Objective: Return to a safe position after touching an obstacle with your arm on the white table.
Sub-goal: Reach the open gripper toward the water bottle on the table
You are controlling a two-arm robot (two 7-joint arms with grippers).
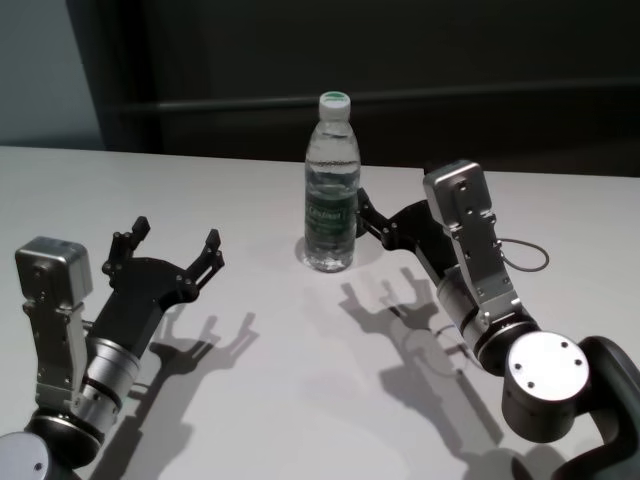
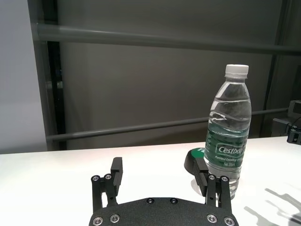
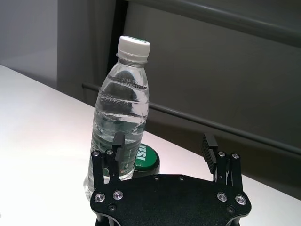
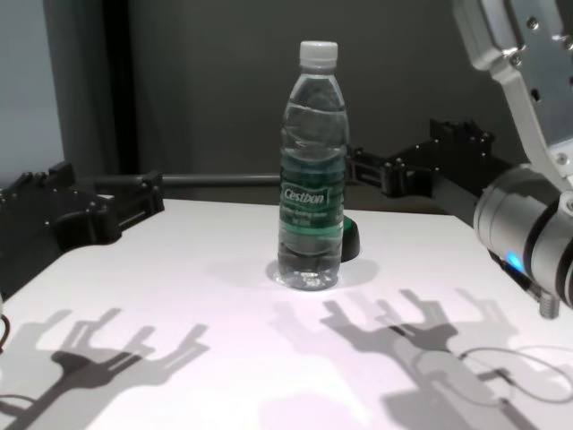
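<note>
- Head view: your water bottle [image 1: 331,185] stands upright near the middle of the white table [image 1: 250,400], toward its far edge. Your right gripper [image 1: 366,220] reaches in from the right, its dark fingers just beside the bottle's label; whether they touch it you cannot tell. Your left gripper [image 1: 170,250] hovers well apart from the bottle on the left, fingers spread apart.
- Left wrist view: the left fingers [image 2: 116,172] stand apart with nothing between them. Beyond them is the bottle, and a small green-topped dome [image 2: 195,157] sits behind its base.
- Right wrist view: the right fingers [image 3: 210,148] are apart, one close in front of the bottle's lower body.
- Chest view: the bottle stands upright mid-table, with the right gripper behind it to the right.
</note>
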